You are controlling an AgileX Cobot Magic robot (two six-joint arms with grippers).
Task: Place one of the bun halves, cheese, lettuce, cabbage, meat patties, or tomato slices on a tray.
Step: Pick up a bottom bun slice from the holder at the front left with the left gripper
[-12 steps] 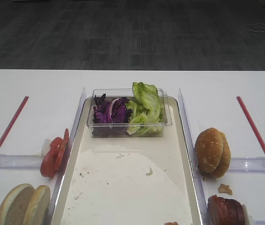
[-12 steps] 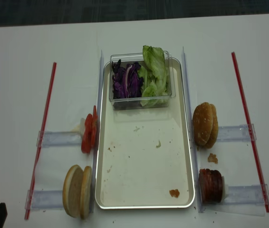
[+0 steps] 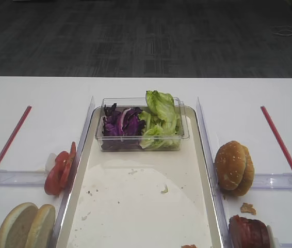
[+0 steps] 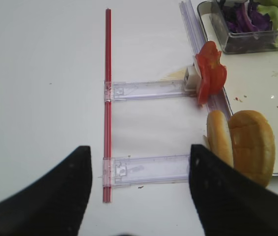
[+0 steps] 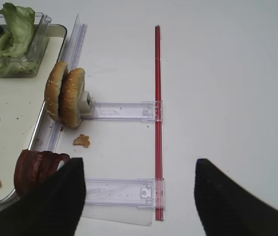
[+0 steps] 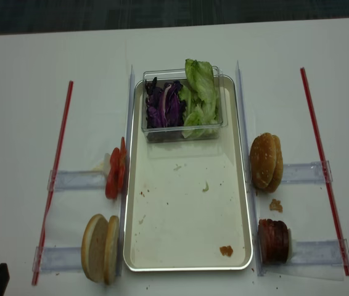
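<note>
Left wrist view: the left gripper (image 4: 139, 191) hangs with its dark fingers (image 4: 227, 189) spread wide and nothing between them, above the white table (image 4: 41, 73), just beside the bun halves (image 4: 241, 145). Nothing has shifted in the last half second; neither arm has begun a pick, so the task looks unstarted. The right gripper (image 5: 139, 196) is likewise wide and empty, near the patties (image 5: 36, 169).

The bun halves are pale, matte discs standing on edge against the tray (image 6: 248, 203); beyond them thin, glossy red tomato slices (image 4: 210, 73) lean in a clear plastic holder (image 4: 146, 90). The tray is long, shallow and silvery, its bottom bare but crumb-flecked. At its far end a clear tub (image 6: 184, 132) holds crinkly green lettuce (image 6: 200, 92) and shredded purple cabbage (image 6: 165, 105).
</note>
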